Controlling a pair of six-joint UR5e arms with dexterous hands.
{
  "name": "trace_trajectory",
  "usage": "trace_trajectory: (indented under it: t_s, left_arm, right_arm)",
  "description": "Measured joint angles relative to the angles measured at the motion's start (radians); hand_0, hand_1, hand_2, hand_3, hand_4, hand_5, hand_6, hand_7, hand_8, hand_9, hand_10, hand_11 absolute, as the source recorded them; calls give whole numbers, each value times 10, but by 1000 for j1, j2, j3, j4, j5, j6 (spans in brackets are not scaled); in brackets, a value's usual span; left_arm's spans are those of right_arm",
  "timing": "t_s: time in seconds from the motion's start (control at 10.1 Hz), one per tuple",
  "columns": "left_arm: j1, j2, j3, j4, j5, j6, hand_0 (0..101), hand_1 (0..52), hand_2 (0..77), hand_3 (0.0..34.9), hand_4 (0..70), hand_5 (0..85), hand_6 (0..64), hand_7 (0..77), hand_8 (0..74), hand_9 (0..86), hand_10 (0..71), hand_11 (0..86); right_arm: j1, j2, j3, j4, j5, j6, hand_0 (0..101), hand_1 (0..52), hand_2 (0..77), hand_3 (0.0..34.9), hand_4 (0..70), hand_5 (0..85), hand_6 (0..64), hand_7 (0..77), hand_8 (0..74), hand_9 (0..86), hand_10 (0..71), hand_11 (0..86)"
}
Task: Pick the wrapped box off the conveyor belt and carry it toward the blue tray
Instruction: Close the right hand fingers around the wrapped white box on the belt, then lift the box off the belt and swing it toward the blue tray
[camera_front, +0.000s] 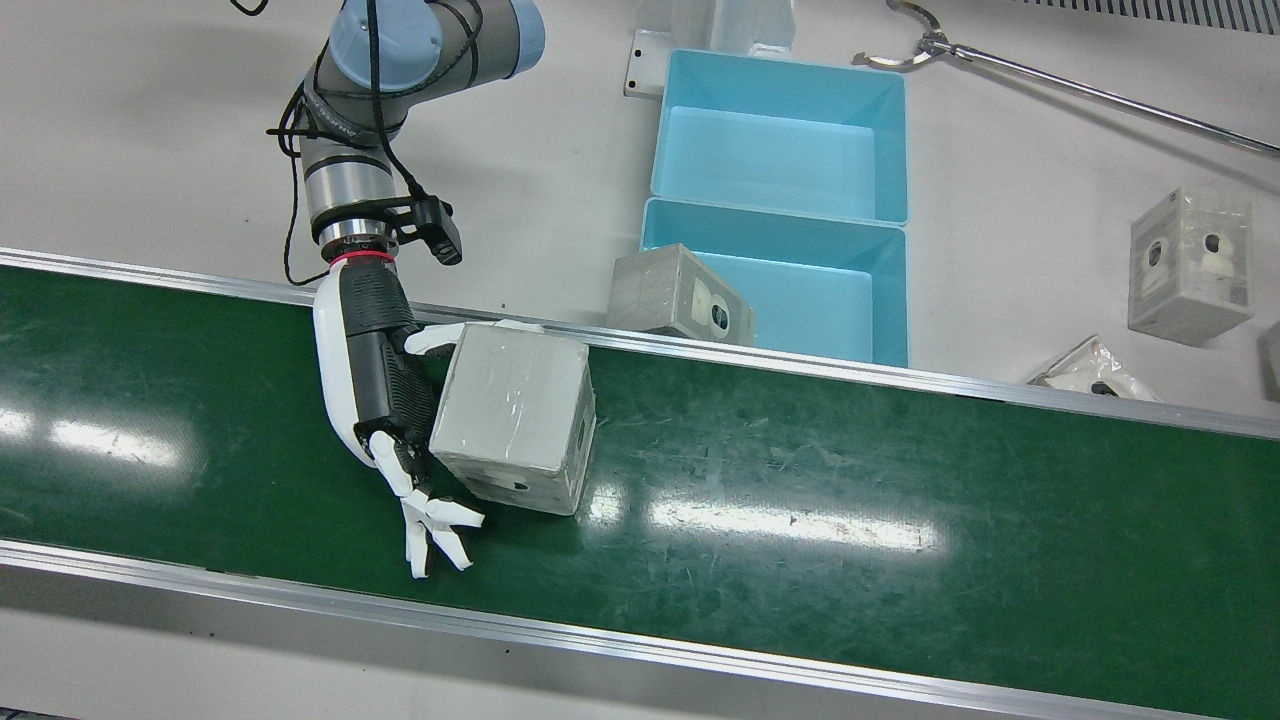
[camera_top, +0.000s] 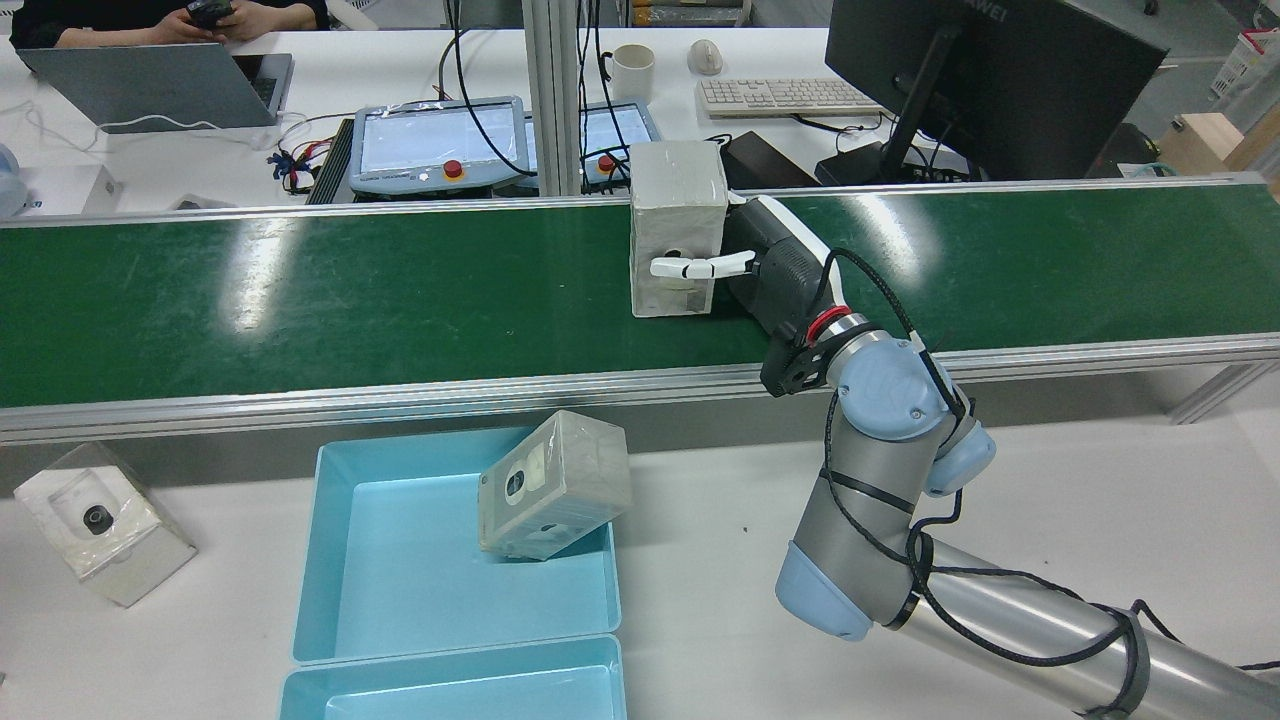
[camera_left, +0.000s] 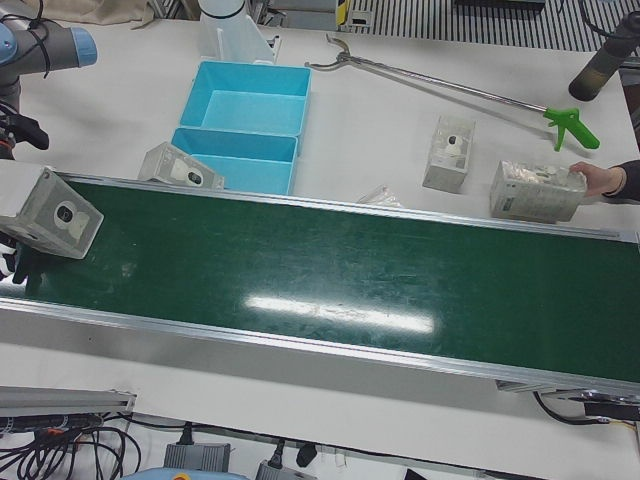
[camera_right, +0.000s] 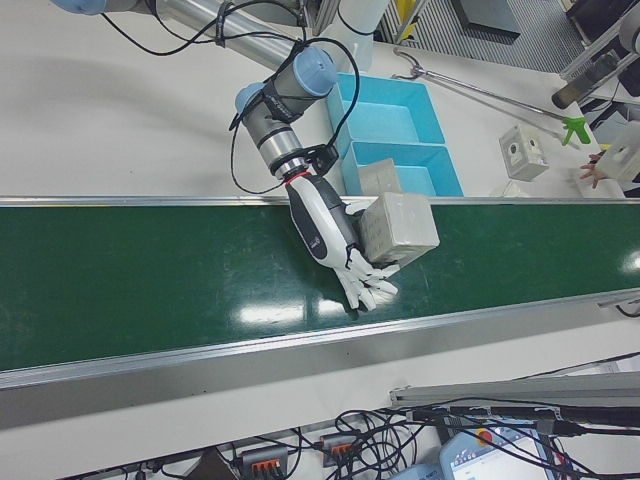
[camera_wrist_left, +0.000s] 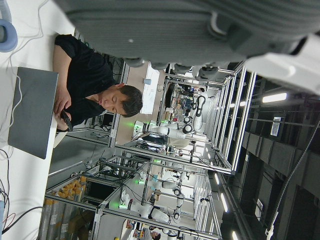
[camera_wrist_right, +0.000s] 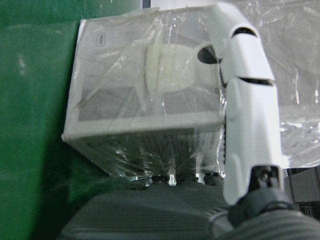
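The wrapped box (camera_front: 515, 415), grey under clear film, is on the green conveyor belt (camera_front: 800, 470) near its robot-side rail. My right hand (camera_front: 385, 385) lies along the box's side with the palm against it. The thumb (camera_top: 700, 267) is across the near face, and the fingers (camera_front: 430, 525) reach past the far lower corner. The right hand view shows the box (camera_wrist_right: 145, 95) pressed to the palm with the thumb (camera_wrist_right: 247, 115) over it. The blue tray (camera_front: 780, 200) has two compartments and sits just past the rail. Of my left hand (camera_wrist_left: 200, 25), the dark grey palm, fingertips and part of a white thumb show.
A second wrapped box (camera_front: 680, 295) leans on the tray's near corner. Other wrapped boxes (camera_front: 1190, 265) and a small packet (camera_front: 1095, 372) lie on the white table. A long reach tool (camera_front: 1050, 75) lies beside the tray. A person's hand (camera_left: 600, 180) holds a box (camera_left: 535, 192).
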Motion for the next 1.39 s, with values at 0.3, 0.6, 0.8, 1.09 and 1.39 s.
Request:
trace_trajectory:
  t_s: [0.3, 0.6, 0.8, 1.09, 1.39]
  left_arm:
    - [0, 0, 0, 0, 0, 0, 0, 0, 5, 0, 0, 11, 5, 5, 5, 0, 0, 5]
    - [0, 0, 0, 0, 0, 0, 0, 0, 5, 0, 0, 11, 5, 0, 5, 0, 5, 5]
    - [0, 0, 0, 0, 0, 0, 0, 0, 5, 0, 0, 11, 5, 5, 5, 0, 5, 5]
    - [0, 0, 0, 0, 0, 0, 0, 0, 5, 0, 0, 11, 5, 5, 5, 0, 5, 5]
    - [0, 0, 0, 0, 0, 0, 0, 0, 5, 0, 0, 11, 5, 0, 5, 0, 5, 5]
  right_arm:
    - [8, 12, -6, -6, -2, 0, 588, 191, 300, 0, 164, 480, 240, 289, 251, 311, 0, 5]
    - [24, 46, 99, -65, -7, -1, 573, 153, 316, 0, 202, 524, 284, 322, 316, 355, 0, 218]
    - [5, 137, 175, -173, -24, -8, 577, 93, 327, 0, 273, 595, 355, 376, 376, 404, 114, 458]
    - [-65, 251, 204, -234, -56, -17, 667, 33, 355, 0, 316, 611, 404, 393, 436, 415, 158, 507]
    - [-141, 304, 204, -243, -62, -20, 666, 33, 355, 0, 316, 611, 404, 393, 447, 415, 158, 507]
